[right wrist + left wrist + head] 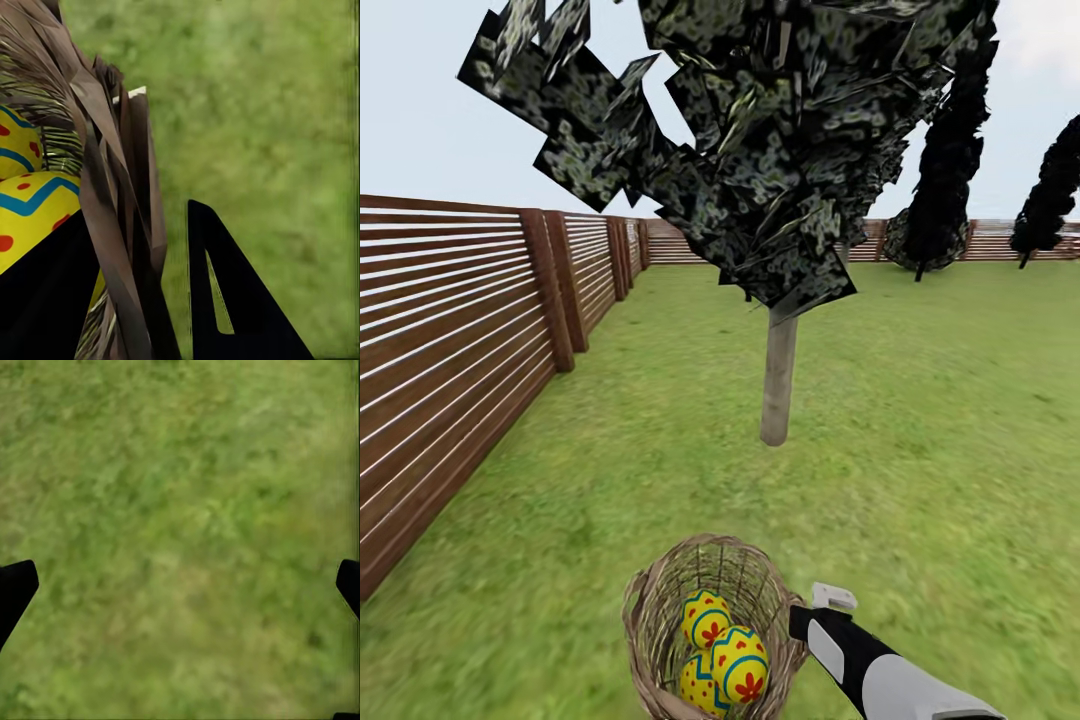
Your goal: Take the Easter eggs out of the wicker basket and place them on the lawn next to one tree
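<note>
The right pincer (142, 300) is straddling the basket (660, 610) rim, seemingly clenching on it to carry the eggs (725, 655) treeward; the left pincer (180, 585) is hanging released

The right arm (880, 668) is showing as a smooth pale grey shell with a black wrist section and a small white block at its tip; its fingers (232, 300) are appearing black, flat and triangular, one with a slim cut-out; the left fingertips (15, 585) are appearing black too.
</note>
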### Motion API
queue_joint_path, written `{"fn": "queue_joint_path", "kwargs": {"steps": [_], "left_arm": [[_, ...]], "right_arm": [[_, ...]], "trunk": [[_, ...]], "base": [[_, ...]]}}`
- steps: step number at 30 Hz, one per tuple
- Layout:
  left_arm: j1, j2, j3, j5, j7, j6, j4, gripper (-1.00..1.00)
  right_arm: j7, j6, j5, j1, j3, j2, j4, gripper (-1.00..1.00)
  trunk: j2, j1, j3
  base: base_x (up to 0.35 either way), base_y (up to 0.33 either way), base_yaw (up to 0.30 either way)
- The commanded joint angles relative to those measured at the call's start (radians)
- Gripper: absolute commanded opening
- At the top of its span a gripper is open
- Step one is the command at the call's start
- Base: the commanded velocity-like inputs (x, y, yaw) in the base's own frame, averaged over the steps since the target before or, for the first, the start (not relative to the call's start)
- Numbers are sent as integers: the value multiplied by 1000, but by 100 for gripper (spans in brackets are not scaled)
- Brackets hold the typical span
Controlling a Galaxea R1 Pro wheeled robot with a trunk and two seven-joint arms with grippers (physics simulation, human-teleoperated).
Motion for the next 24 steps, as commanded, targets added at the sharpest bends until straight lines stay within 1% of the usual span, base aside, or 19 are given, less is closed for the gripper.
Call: {"fn": "queue_joint_path", "kwargs": {"steps": [1, 9, 17, 24], "left_arm": [[1, 0, 1, 8, -5, 5, -2, 100], [1, 0, 1, 8, -5, -5, 0, 100], [1, 0, 1, 8, -3, -10, 9, 100], [1, 0, 0, 8, -5, -9, 9, 100]], "right_arm": [[-5, 5, -5, 0, 0, 0, -3, -100], [-5, 5, -5, 0, 0, 0, -3, -100], [-5, 5, -5, 0, 0, 0, -3, -100], [-5, 5, -5, 0, 0, 0, -3, -100]], "trunk": [[-1, 0, 0], [-1, 0, 4], [-1, 0, 8], [-1, 0, 12]], "base": [[82, -164, -277], [138, -238, -277], [216, -209, -277], [91, -74, -277]]}}
